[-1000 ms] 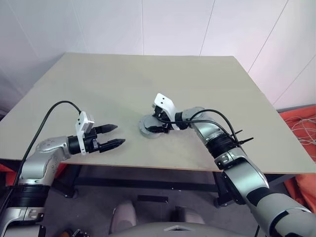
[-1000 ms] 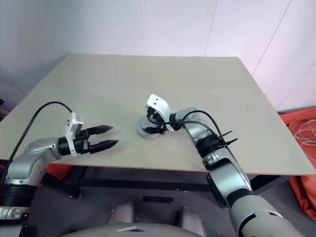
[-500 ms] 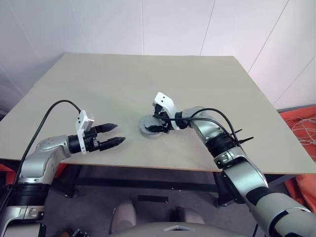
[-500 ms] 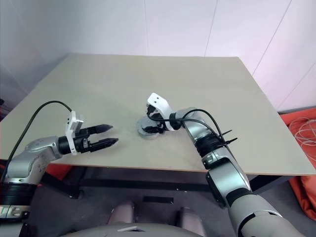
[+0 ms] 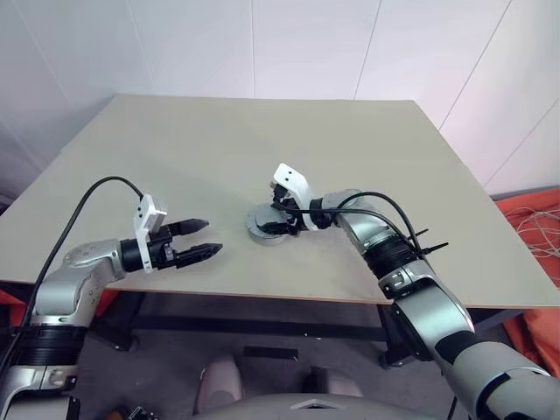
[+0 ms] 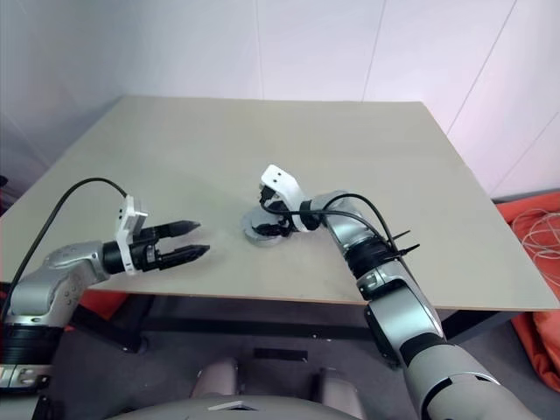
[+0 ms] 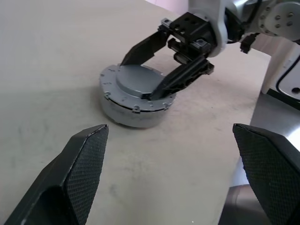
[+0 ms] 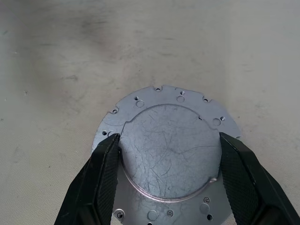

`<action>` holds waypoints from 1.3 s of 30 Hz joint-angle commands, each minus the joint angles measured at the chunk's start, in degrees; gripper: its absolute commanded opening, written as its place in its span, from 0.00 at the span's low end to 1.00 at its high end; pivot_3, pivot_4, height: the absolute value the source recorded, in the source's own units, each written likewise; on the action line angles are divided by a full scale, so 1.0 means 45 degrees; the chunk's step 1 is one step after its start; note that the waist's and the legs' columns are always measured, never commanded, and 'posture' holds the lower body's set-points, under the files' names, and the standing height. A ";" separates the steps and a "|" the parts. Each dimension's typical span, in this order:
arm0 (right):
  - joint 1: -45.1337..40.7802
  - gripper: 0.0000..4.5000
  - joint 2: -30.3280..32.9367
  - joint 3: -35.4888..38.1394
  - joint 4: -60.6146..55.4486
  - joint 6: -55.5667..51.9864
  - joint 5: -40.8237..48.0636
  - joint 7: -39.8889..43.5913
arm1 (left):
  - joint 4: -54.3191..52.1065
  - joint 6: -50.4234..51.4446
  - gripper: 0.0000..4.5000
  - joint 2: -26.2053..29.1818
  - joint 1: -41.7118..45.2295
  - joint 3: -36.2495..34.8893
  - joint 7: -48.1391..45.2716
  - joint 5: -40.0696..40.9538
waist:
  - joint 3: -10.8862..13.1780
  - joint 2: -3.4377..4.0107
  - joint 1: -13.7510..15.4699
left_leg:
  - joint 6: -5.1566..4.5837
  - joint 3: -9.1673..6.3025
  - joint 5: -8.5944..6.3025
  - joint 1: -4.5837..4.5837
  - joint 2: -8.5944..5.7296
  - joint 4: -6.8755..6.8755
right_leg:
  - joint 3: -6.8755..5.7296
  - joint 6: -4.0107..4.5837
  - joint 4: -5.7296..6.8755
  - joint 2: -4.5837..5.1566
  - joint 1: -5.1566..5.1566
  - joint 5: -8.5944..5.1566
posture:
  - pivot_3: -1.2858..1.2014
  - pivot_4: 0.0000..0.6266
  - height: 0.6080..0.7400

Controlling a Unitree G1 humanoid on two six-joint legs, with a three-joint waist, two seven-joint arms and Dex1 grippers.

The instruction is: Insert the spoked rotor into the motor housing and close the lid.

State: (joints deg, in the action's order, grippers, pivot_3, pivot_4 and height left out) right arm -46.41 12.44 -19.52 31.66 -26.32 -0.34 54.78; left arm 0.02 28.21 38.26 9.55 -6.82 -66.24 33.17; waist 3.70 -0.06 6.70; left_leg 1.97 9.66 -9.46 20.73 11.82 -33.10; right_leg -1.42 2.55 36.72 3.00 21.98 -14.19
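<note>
My right gripper [image 8: 166, 180] sits over the motor housing [image 7: 133, 96], which stands near the middle of the table [image 5: 262, 149], a little toward my edge of it. In the right wrist view the housing shows as a round silver drum with a flange ringed by small holes, and a raised, scratched disc, the lid [image 8: 168, 152], lies flat on top of it. My two black fingers [image 8: 101, 180] stand on either side of that raised disc, one at about nine o'clock of it and the other at about three o'clock, pressed up against its edge as far as I can see, so my right jaws are closed on the lid across its width. In the left wrist view the same pair of fingers slopes down onto the top of the drum, one on the far side and one on the near side, with the white camera mount above them. The drum rests flat on the table. My left gripper [image 5: 199, 240] hangs above the near edge of the table, at about nine o'clock from the housing and well apart from it, pointing toward it. Its jaws stand wide open and hold nothing; its textured pads [image 7: 86, 157] frame the housing between them in the left wrist view.
</note>
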 commanded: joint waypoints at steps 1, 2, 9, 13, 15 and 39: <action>0.0350 0.70 0.0050 -0.0378 0.0468 -0.0061 -0.0338 0.0073 | -0.0252 -0.0083 1.00 0.0595 -0.0158 -0.0463 -0.0627 0.0272 | 0.0000 0.0000 -0.0006 | 0.0000 0.0001 0.0000 0.0000 0.0000 0.0003 | 0.0000 0.0002 0.0000 0.0000 0.0002 0.0000 | 0.52 0.00 1.00; 0.0367 0.70 0.0042 -0.0347 0.0412 0.0117 -0.0308 0.0084 | -0.0210 -0.0116 1.00 0.0763 -0.0270 -0.0403 -0.0785 0.0187 | -0.0001 -0.0001 -0.0011 | 0.0000 0.0001 0.0000 0.0000 0.0000 0.0007 | 0.0000 0.0002 0.0000 0.0000 0.0004 0.0000 | 0.52 0.00 1.00; 0.0111 0.70 -0.0231 0.0465 -0.0057 0.0042 0.0331 0.0031 | -0.0064 -0.0190 1.00 0.1090 -0.0573 -0.0470 -0.1183 0.0247 | 0.0001 0.0000 -0.0095 | 0.0000 0.0001 0.0000 0.0011 0.0002 0.0008 | 0.0003 -0.0009 -0.0002 -0.0001 0.0017 -0.0006 | 0.52 0.00 1.00; 0.0066 0.70 -0.0219 0.0491 -0.0085 0.0028 0.0350 0.0087 | -0.0086 -0.0209 1.00 0.1021 -0.0552 -0.0456 -0.1154 0.0246 | 0.0001 0.0000 -0.0165 | 0.0000 0.0002 0.0000 0.0036 0.0000 0.0010 | 0.0003 0.0053 -0.0004 -0.0001 0.0033 0.0029 | 0.52 0.00 1.00; 0.0117 0.70 -0.0125 0.0364 -0.0148 0.0234 0.0292 0.0234 | -0.0114 -0.0215 1.00 0.0995 -0.0560 -0.0450 -0.1148 0.0258 | 0.0001 0.0000 -0.0186 | -0.0003 0.0003 -0.0002 0.0052 -0.0001 0.0011 | 0.0003 0.0062 -0.0006 -0.0001 0.0045 0.0033 | 0.52 0.00 1.00; 0.0160 0.70 0.0071 -0.0023 0.0788 0.0632 -0.0186 0.0177 | -0.0020 -0.0394 1.00 0.0839 -0.0275 -0.0395 -0.0982 0.0187 | 0.0001 -0.0001 -0.0180 | -0.0008 0.0003 -0.0005 0.0051 -0.0006 0.0011 | 0.0002 0.0060 -0.0013 0.0002 0.0035 0.0030 | 0.52 0.00 1.00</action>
State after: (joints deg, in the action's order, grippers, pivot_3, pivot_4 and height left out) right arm -46.18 12.25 -19.18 33.05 -22.72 -0.13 55.55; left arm 0.57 27.23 42.09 7.03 -7.43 -70.84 33.50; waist 3.70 -0.07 5.89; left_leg 1.94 9.68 -9.48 20.94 11.80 -33.06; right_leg -1.41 2.81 36.67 3.01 22.13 -14.05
